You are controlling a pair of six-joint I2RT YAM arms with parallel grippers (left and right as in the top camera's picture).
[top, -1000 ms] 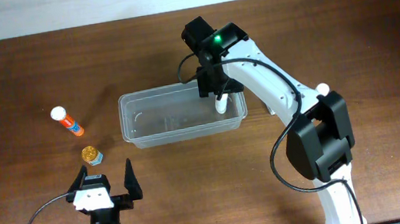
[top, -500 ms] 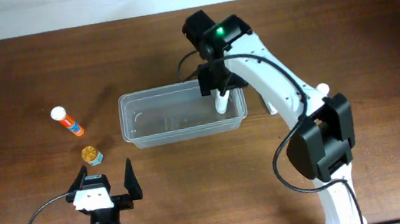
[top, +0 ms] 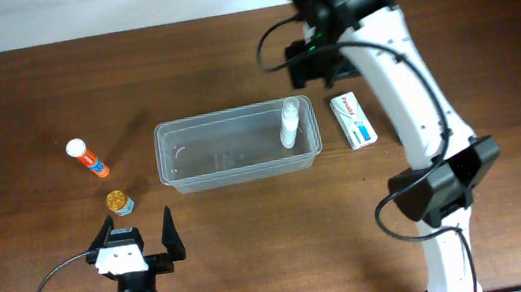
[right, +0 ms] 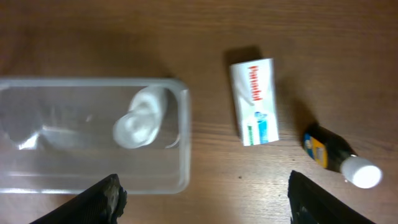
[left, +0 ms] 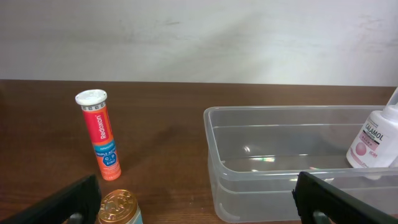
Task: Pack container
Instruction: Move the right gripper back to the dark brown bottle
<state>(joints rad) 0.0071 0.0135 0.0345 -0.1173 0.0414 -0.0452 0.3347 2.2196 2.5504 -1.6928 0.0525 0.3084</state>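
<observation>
The container (top: 234, 178) is a clear tub in the middle of the table. A white bottle (top: 288, 122) stands upright in its right end. The tub also shows in the left wrist view (left: 273, 186) with the bottle (left: 372, 140), and in the right wrist view (right: 180, 180) with the bottle (right: 140, 121). My right gripper (top: 315, 58) is open and empty, high above the table beyond the tub's far right corner (right: 208, 205). My left gripper (top: 139, 245) is open and empty near the front left (left: 199, 202).
An orange tube (top: 88, 159) (left: 99, 134) and a gold-capped jar (top: 119, 201) (left: 118, 208) lie left of the tub. A white box (top: 354, 120) (right: 255, 102) lies right of it. A dark bottle with a white cap (right: 342, 158) lies further right.
My right gripper has left the white bottle in the tub's right end and has risen and moved back and to the right. The left arm has not moved.
</observation>
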